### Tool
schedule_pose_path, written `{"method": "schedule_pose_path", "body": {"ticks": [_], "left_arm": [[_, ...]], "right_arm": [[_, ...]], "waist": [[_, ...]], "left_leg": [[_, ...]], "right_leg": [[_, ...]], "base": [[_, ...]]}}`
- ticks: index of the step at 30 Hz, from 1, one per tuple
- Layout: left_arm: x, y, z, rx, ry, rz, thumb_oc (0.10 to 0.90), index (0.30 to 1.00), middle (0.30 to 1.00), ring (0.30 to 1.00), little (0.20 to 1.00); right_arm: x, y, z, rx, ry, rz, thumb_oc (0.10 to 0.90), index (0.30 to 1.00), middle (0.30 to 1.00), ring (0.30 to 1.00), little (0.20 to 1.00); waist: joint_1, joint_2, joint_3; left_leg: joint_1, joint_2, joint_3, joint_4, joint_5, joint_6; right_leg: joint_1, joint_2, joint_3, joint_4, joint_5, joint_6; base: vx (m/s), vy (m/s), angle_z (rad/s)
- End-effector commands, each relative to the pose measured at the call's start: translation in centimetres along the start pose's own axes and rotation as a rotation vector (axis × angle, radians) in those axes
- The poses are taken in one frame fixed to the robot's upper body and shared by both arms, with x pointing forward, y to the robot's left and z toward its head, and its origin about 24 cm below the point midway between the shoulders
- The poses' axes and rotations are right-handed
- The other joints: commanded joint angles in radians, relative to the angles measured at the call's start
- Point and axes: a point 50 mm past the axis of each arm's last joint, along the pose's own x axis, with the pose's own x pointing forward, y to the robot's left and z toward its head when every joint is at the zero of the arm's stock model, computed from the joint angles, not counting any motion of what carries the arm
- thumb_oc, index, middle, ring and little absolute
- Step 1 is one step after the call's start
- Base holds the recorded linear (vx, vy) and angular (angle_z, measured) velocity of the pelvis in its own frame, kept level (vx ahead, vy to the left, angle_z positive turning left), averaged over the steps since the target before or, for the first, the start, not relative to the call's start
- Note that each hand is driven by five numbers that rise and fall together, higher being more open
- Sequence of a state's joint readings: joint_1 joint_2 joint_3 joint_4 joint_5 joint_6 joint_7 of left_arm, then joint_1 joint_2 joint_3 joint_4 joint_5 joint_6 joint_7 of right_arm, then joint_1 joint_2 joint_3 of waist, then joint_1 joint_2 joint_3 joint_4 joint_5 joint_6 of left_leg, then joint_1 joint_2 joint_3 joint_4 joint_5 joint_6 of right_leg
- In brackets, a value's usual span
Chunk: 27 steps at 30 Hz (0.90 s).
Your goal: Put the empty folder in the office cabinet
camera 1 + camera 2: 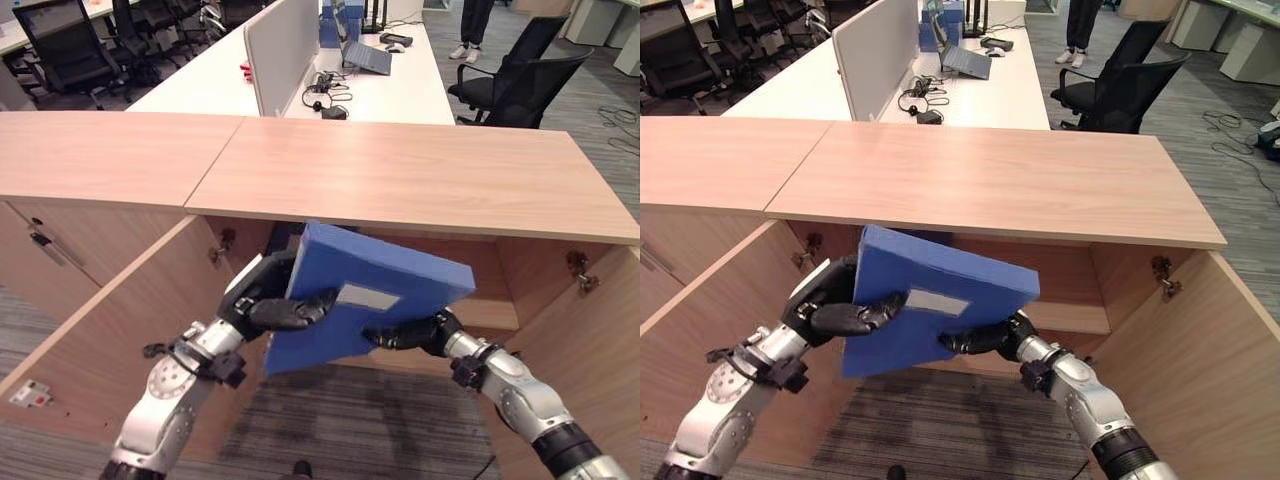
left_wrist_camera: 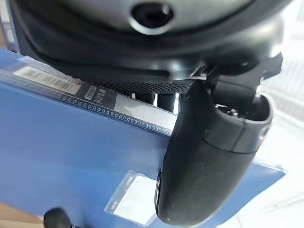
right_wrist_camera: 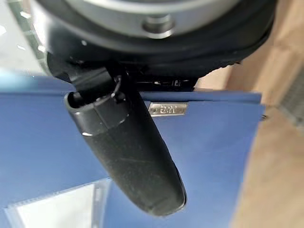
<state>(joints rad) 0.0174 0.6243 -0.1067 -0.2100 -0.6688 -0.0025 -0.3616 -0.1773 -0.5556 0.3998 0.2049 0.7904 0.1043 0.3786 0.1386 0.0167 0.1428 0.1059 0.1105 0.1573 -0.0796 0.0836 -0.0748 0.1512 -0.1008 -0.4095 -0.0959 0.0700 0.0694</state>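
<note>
We've got the blue folder (image 1: 370,295) pinched from one side: left robot hand (image 1: 275,305) clamps its 9 o'clock edge, thumb across the face; right robot hand (image 1: 415,332) is still open at the 5 o'clock edge. It's tilted, in the air, just in front of the open office cabinet (image 1: 400,180), below its wooden top and between the 2 swung-out doors (image 1: 110,330). Pickup and carry done, we reckon; insertion onto the inner shelf (image 1: 495,315) and release remain.
</note>
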Motion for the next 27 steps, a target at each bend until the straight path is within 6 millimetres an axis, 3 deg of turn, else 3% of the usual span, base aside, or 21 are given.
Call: {"method": "schedule_pose_path", "body": {"ticks": [1,4,5,6,19,27], "left_arm": [[3.8,-6.1,6.7,-0.059,-0.386,-0.42,0.4,0.3,0.3,0.3,0.3],[4.0,-6.5,7.2,-0.053,-0.398,-0.458,0.4,0.3,0.3,0.3,0.3],[4.1,-6.9,7.4,-0.079,-0.415,-0.47,0.4,0.3,0.3,0.3,0.3],[4.2,-7.0,7.4,-0.109,-0.437,-0.448,0.4,0.3,0.3,0.3,0.3],[3.6,-5.7,5.9,-0.249,-0.47,-0.26,0.4,0.3,0.3,0.3,0.3],[2.9,-4.7,3.9,-0.337,-0.443,-0.123,0.4,0.3,0.3,0.3,0.3]], "right_arm": [[4.4,7.9,6.5,-0.049,-0.232,0.517,0.8,0.9,0.9,0.9,0.9],[4.4,8.5,6.3,-0.036,-0.22,0.553,0.8,0.9,0.9,0.9,0.9],[4.4,9.3,6.4,-0.019,-0.235,0.585,0.516,0.474,0.474,0.474,0.474],[4.4,9.7,6.5,0.036,-0.265,0.589,0.4,0.3,0.3,0.3,0.3],[3.8,9.5,7.7,0.175,-0.443,0.522,0.4,0.3,0.3,0.3,0.3],[3.6,9.6,7.9,0.261,-0.519,0.491,0.4,0.3,0.3,0.3,0.3]], "waist": [[-0.014,-0.028,-0.036],[-0.017,-0.028,-0.036],[-0.019,-0.027,-0.037],[-0.021,-0.026,-0.037],[-0.022,-0.025,-0.04],[-0.021,-0.024,-0.043]], "left_leg": [[0.062,-0.041,-0.032,0.058,-0.153,0.001],[0.061,-0.041,-0.033,0.058,-0.152,0.001],[0.061,-0.042,-0.034,0.058,-0.152,0.002],[0.06,-0.044,-0.036,0.057,-0.153,0.002],[0.064,-0.048,-0.04,0.052,-0.157,0.005],[0.069,-0.048,-0.04,0.051,-0.16,0.006]], "right_leg": [[0.045,0.023,0.042,0.009,-0.152,0.021],[0.043,0.023,0.044,0.009,-0.151,0.021],[0.042,0.023,0.043,0.009,-0.152,0.022],[0.041,0.023,0.044,0.009,-0.153,0.022],[0.045,0.022,0.045,0.009,-0.155,0.021],[0.047,0.023,0.045,0.009,-0.156,0.019]], "base": [[0.0,0.0,0.0],[0.0,0.0,0.0],[0.0,0.0,0.0],[0.03,0.008,0.0],[0.01,0.002,0.0],[0.0,0.0,0.0]]}}
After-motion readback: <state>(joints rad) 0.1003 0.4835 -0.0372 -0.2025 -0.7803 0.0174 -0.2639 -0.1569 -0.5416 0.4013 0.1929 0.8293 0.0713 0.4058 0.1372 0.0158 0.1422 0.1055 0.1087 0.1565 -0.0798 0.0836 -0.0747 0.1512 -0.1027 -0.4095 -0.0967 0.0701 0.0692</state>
